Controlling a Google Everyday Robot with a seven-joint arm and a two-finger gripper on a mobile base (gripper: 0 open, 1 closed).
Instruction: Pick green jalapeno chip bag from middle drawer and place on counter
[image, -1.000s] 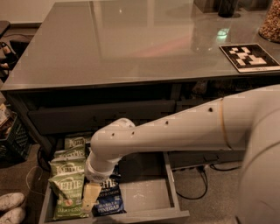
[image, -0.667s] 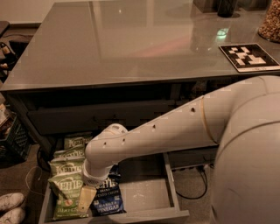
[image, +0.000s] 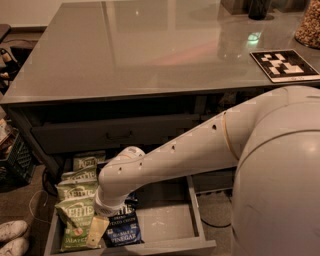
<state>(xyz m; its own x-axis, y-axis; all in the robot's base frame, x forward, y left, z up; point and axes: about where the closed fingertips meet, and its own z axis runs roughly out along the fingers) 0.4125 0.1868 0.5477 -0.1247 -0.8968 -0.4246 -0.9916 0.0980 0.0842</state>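
Observation:
The middle drawer (image: 167, 224) is pulled open below the counter (image: 150, 45). Several light green jalapeno chip bags lie in a row along its left side. The front one (image: 75, 226) lies flat with its white logo up. A dark blue bag (image: 123, 229) lies to its right. My gripper (image: 98, 231) hangs from the white arm (image: 170, 157) down into the drawer. It sits at the right edge of the front green bag, between it and the blue bag. The arm hides part of the bags behind it.
A black-and-white patterned board (image: 284, 65) lies on the counter at the right, with a jar (image: 309, 25) and a dark object (image: 257, 7) behind it. A shut drawer (image: 117, 132) is above the open one. White shoes (image: 12, 237) and a crate (image: 15, 160) are on the floor at the left.
The arm has swung further down and left into the drawer, and its upper part now fills more of the right side. The bags have not moved.

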